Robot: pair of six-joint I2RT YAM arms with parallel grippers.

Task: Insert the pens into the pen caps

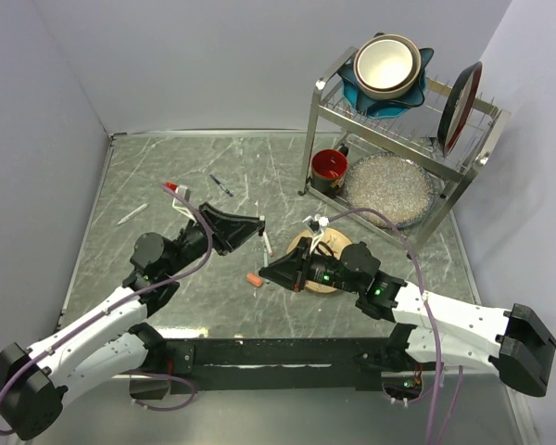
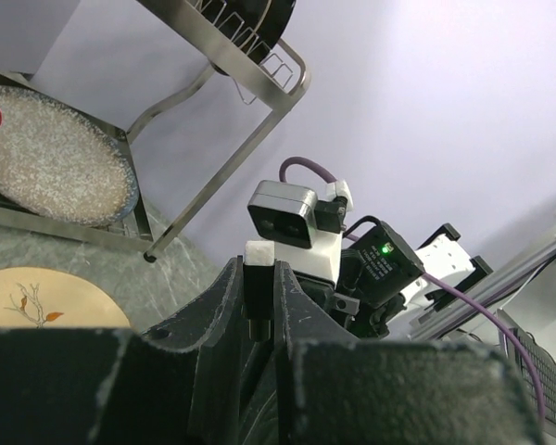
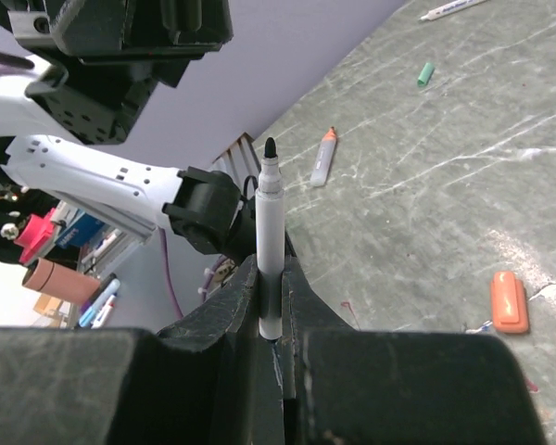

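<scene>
At the middle of the surface (image 1: 213, 153) the two arms meet almost tip to tip. The right fingers (image 3: 270, 283) are clamped on a grey pen (image 3: 270, 232). It stands straight up out of them in the right wrist view, with its black tip bare and uppermost. The left fingers (image 2: 258, 283) are closed on a short cap (image 2: 259, 255), white at its outer end and dark where it sits between them.

From above, the left fingers (image 1: 259, 226) point right and the right fingers (image 1: 267, 269) point left, near each other but apart. A pale stick shows between the two sets of tips. From that view alone I cannot tell for sure whether it is the gripped pen. The cap can be seen from above.

An orange cap (image 1: 253, 278) lies loose on the surface just beside the right fingers, on their near-left side. A green cap (image 3: 425, 72) lies farther off and can be seen only in the right wrist view. Three more pens lie uncapped or apart on the far-left part of the surface:
- A red-tipped pen (image 1: 173, 191) lies just beyond the left arm.
- A dark pen (image 1: 221, 185) lies to the right of that one.
- A white pen (image 1: 130, 215) lies well to the left, near the wall.

The right arm reaches over a wooden plate (image 1: 341, 243). A red cup (image 1: 329, 165) stands at the foot of a metal rack (image 1: 317, 116) in the far-right corner.
</scene>
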